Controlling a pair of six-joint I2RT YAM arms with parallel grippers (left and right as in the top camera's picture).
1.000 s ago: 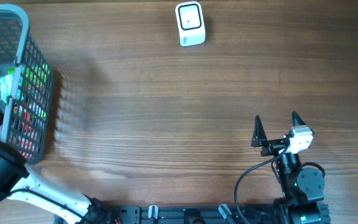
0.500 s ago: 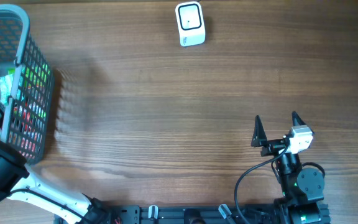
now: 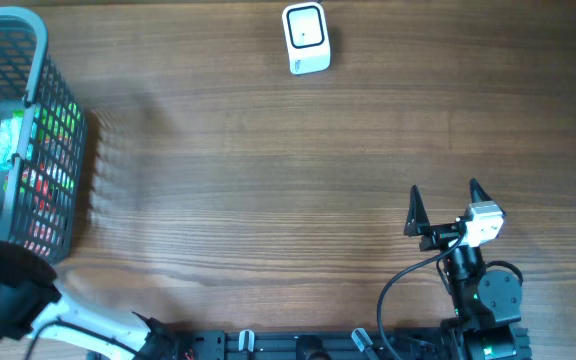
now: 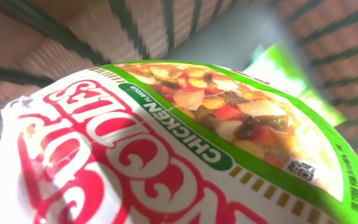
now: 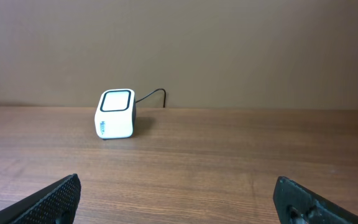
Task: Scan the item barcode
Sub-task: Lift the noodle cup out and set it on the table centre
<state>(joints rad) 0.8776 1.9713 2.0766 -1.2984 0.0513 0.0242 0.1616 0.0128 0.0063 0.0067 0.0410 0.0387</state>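
Observation:
A noodle cup (image 4: 166,143) with a green rim, red lettering and a picture of chicken noodles fills the left wrist view, held in my left gripper and being lifted out of the grey mesh basket (image 3: 38,60). Other packets' green and red wrapping (image 3: 13,140) shows through the mesh from overhead. A QR code shows on the cup. My left gripper's fingers are hidden in every view; only its arm (image 3: 3,295) shows at the lower left. The white scanner (image 3: 305,38) stands at the table's far edge, also seen as the scanner (image 5: 115,114) ahead of my right gripper (image 3: 445,200). That gripper (image 5: 179,202) is open and holds nothing.
The basket sits at the table's far left and holds more green and red packets (image 3: 48,180). A thin black cable (image 5: 154,93) runs from behind the scanner. Bare wood lies between the basket, the scanner and the right arm.
The dark part of my left wrist beside the basket has dropped out of the overhead view, and the left arm has shifted towards the table's front. The right arm has not moved.

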